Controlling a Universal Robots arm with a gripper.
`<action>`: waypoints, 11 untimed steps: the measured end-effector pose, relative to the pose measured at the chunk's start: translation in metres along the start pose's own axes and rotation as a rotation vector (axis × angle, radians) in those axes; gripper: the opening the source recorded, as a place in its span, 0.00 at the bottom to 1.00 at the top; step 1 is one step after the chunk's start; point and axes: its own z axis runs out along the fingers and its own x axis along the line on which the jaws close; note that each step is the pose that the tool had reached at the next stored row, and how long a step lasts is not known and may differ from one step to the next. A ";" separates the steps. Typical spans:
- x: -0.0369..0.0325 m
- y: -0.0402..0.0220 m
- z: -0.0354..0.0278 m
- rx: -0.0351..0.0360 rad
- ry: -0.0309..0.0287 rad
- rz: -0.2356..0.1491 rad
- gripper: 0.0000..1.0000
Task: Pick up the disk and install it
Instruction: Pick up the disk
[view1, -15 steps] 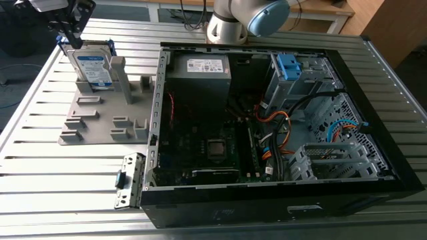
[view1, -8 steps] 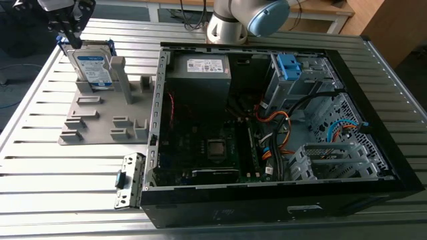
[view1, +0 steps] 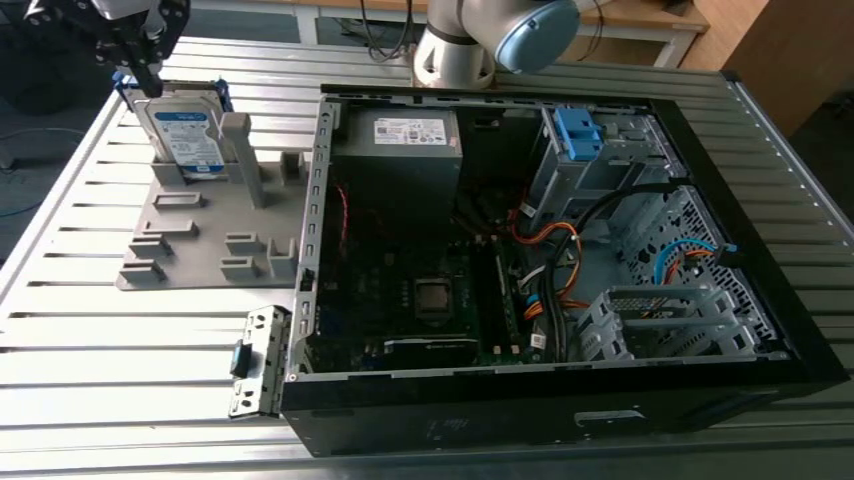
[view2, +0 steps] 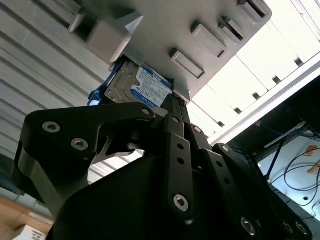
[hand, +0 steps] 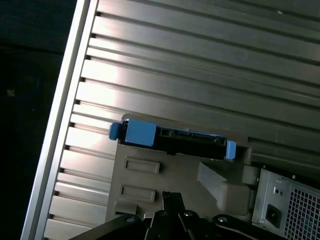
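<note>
A slatted metal table (view1: 80, 340) carries a grey rack (view1: 200, 240) on the exterior view's left, with an open PC case (view1: 534, 415) just beside it. Inside the case sit a power supply (view1: 398, 150), a blue bracket (view1: 577, 135), a motherboard (view1: 400, 300) and orange cables (view1: 561, 245).

**Metal, plastic and paper surfaces on the counter**

The counter (view1: 80, 340) is ribbed bare metal, pale silver with a soft brushed sheen (glare streaks run along its slats in the first wrist view). The holder (view1: 200, 230) looks like smooth, matt grey plastic. The disk (view1: 183, 135) has a silver metal face, a smooth white-and-blue label and bright blue plastic edging. The pincer (view2: 172, 105) is matt black, dotted with shiny screw heads. The computer case (view1: 534, 420) is black and faintly glossy outside, with grey perforated sheet metal inside.
</note>
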 end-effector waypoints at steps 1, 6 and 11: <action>0.0000 0.0000 0.0000 -0.0003 0.0005 -0.011 0.11; 0.0000 0.0000 0.0000 -0.0014 0.0025 -0.058 0.11; 0.0000 0.0000 0.0000 -0.0025 0.0043 -0.100 0.11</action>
